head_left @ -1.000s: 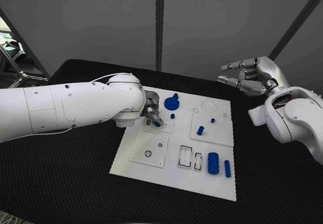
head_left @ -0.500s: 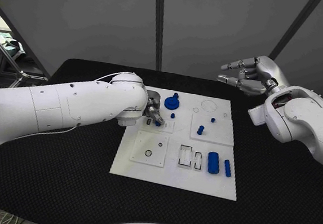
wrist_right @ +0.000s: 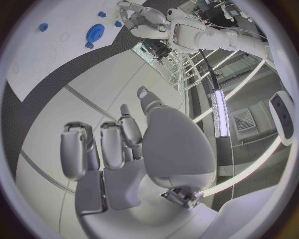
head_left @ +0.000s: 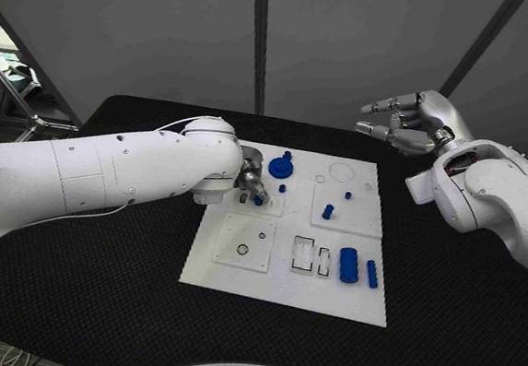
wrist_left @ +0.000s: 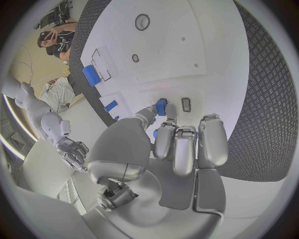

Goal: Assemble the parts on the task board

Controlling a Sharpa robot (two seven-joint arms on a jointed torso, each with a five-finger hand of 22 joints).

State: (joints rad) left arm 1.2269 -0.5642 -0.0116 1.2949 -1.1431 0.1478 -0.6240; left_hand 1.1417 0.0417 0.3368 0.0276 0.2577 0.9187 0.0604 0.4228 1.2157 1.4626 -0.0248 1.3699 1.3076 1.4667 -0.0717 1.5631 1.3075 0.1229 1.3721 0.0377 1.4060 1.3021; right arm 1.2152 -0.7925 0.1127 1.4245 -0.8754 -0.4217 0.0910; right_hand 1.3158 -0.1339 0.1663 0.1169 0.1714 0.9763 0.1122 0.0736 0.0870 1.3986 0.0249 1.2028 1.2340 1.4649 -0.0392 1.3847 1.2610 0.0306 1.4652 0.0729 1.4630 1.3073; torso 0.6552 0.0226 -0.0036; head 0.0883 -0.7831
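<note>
Grey panels behind black counter [head_left: 91, 260]. Left hand [head_left: 249, 181] pinches small blue part [wrist_left: 161, 106] at far-left corner of task board [head_left: 286, 289], apparently to seat it. Right hand [head_left: 405, 122] raised beyond board's far edge, fingers curled, grasping nothing, likely keeping clear.

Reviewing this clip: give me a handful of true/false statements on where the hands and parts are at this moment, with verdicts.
1. The left hand is down at the task board, its fingertips on a small blue part. True.
2. The right hand grips the blue gear. False: it is raised beyond the board's far edge, holding nothing, fingers loosely curled; the blue gear sits on the board.
3. A large blue cylinder lies on the board's near right part, with a thinner blue rod beside it. True.
4. The board is bare of parts. False: several blue parts lie or stand on it.
</note>
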